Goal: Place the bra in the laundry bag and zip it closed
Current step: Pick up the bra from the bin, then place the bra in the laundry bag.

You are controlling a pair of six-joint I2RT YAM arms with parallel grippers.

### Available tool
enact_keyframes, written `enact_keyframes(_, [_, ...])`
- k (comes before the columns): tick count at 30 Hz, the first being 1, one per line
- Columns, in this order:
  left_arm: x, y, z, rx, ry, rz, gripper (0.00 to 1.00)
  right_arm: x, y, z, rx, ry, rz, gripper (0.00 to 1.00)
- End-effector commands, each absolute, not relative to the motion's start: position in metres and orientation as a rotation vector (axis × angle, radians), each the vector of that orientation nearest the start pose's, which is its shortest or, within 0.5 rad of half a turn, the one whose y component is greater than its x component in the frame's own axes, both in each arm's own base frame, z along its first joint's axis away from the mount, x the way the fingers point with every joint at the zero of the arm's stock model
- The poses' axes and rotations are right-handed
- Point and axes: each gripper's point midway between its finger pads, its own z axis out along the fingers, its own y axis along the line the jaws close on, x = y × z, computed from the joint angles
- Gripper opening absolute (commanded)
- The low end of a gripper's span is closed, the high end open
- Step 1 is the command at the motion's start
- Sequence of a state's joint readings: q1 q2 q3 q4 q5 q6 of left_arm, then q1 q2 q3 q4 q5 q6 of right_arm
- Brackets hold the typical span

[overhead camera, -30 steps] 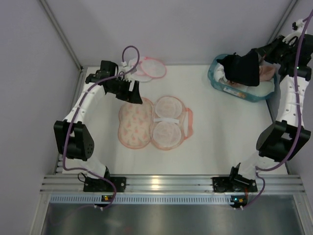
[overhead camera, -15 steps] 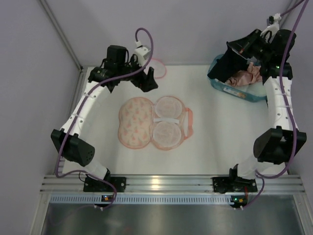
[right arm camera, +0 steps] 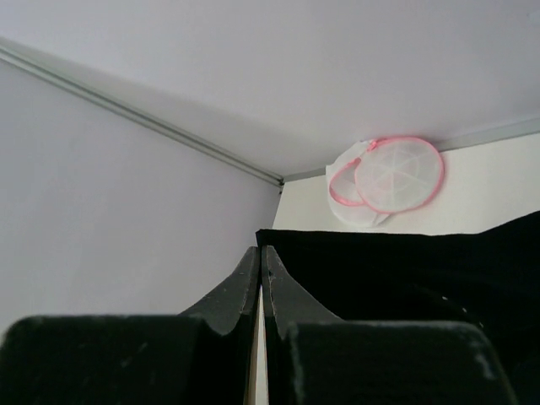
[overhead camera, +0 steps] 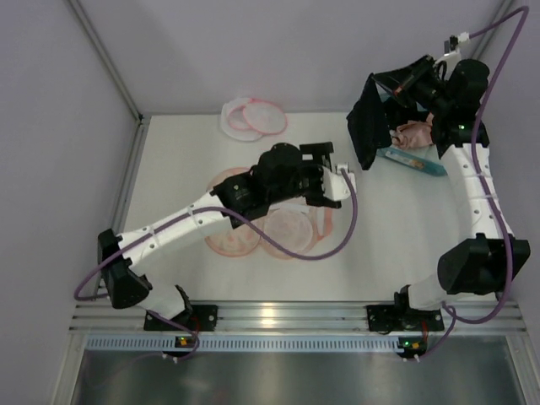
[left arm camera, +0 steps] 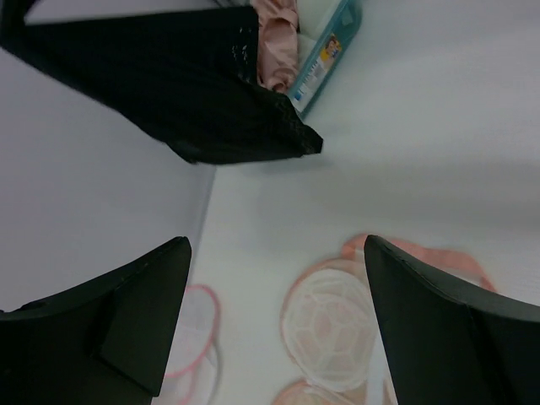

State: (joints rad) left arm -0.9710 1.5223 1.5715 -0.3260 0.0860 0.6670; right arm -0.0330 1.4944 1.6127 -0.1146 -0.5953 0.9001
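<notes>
Bra is the goal: nearest, left claw gapes above the printed laundry bag; beyond, right claw, clamped on black cloth, holds it aloft, likely the bra from the teal basket.

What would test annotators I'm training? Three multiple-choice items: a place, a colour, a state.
1. The laundry bag lies: A on the floor; B in the table's middle; C at its near edge.
2. The cloth in the right gripper: A black; B white; C teal.
3. The left gripper: A shut tight; B gripping the laundry bag; C open, empty.
B, it lies open mid-table; A, black cloth hangs there; C, nothing between its spread fingers.
</notes>
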Motion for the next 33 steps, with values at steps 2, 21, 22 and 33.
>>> enact_keyframes(2, [0.267,-0.387,0.399,1.369,0.838,0.059,0.90,0.431,0.134,0.452,0.332,1.619,1.207,0.00])
enact_keyframes(21, [0.265,-0.373,0.405,1.067,1.164,-0.160,0.96,0.405,0.198,0.428,0.084,1.697,1.258,0.00])
enact_keyframes(22, [0.269,-0.367,0.409,0.994,1.224,-0.235,0.96,0.400,0.201,0.434,0.039,1.691,1.258,0.00])
enact_keyframes(33, [0.331,-0.259,0.401,0.678,1.498,-0.443,0.98,0.340,0.196,0.482,-0.505,1.535,0.988,0.00])
